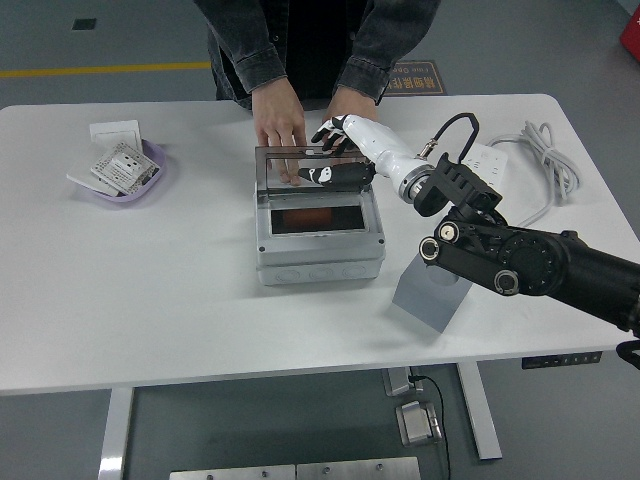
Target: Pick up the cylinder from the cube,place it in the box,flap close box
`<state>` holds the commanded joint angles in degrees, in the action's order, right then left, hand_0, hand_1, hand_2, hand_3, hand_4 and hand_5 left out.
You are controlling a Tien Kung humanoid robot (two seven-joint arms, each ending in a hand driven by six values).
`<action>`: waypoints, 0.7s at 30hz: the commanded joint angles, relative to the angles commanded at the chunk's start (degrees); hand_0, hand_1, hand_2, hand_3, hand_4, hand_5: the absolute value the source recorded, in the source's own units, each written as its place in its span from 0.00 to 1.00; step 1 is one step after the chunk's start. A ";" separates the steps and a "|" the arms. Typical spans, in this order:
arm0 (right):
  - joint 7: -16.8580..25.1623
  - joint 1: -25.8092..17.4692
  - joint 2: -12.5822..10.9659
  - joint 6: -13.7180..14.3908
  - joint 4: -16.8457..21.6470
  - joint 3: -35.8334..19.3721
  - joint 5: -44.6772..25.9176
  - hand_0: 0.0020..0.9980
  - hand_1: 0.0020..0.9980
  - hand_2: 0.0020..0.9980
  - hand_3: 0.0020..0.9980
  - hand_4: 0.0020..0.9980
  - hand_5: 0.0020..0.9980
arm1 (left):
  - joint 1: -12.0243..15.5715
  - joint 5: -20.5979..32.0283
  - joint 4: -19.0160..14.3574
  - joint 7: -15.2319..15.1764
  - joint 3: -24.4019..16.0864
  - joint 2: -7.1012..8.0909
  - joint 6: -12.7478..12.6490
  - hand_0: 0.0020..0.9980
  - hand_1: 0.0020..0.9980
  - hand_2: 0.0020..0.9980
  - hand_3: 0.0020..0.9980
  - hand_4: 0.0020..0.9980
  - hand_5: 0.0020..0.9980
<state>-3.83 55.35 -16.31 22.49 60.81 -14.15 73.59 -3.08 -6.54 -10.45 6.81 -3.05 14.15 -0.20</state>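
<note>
We see our right hand (335, 150), fingers spread & holding nothing, pressing the clear flap (312, 176) down over the grey box (320, 248), orange cylinder (312, 217) already inside. Risk as we judge it: a person's hands (282, 130) rest behind the lid, so fingers could get pinched, or the flap won't latch.

1 box (319, 243), 1 cube (428, 298), 1 bowl (152, 172).
</note>
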 joint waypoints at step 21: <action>0.20 -5.48 -4.82 1.16 11.52 0.74 2.09 0.60 0.58 0.61 0.67 0.90 0.53 | 0.21 3.36 -0.07 -1.01 2.84 -0.05 -0.07 0.65 0.70 0.59 0.59 0.57 0.16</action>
<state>-3.63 49.87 -21.14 23.66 72.33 -13.40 75.68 -2.87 -3.18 -10.53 5.80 -0.21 14.10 -0.27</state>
